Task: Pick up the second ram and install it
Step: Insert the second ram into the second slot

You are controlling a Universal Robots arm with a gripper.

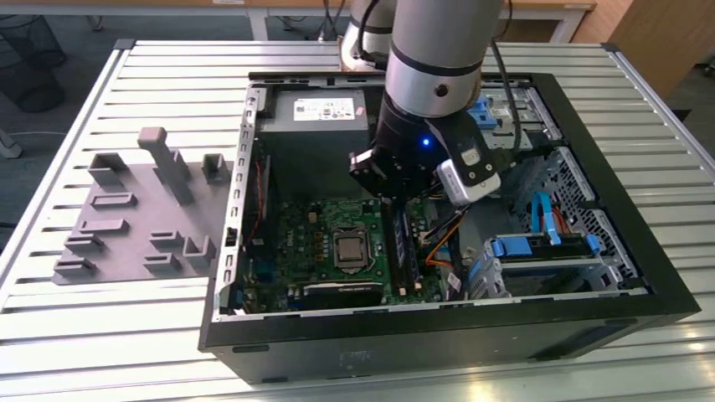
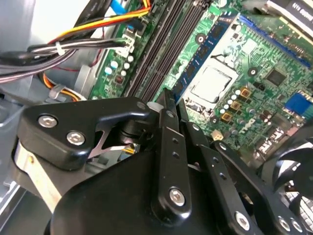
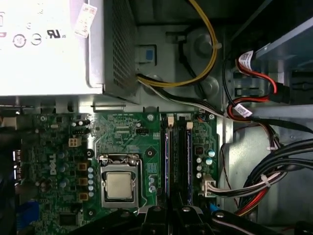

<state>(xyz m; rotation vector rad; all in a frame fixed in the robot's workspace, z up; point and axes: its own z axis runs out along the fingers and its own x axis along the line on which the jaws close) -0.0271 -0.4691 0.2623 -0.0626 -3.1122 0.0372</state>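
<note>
The black jaws (image 2: 168,105) stand almost closed, and what they grip is a memory stick. Directly beneath them the long blue stick (image 3: 167,156) hangs over the black slots of the green motherboard (image 3: 127,132), beyond it the metal processor (image 3: 119,185).

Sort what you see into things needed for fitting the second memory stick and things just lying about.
Needed: gripper, memory stick, memory slots, motherboard.
Lying about: grey holder, power supply, cables, blue drive bracket.
</note>
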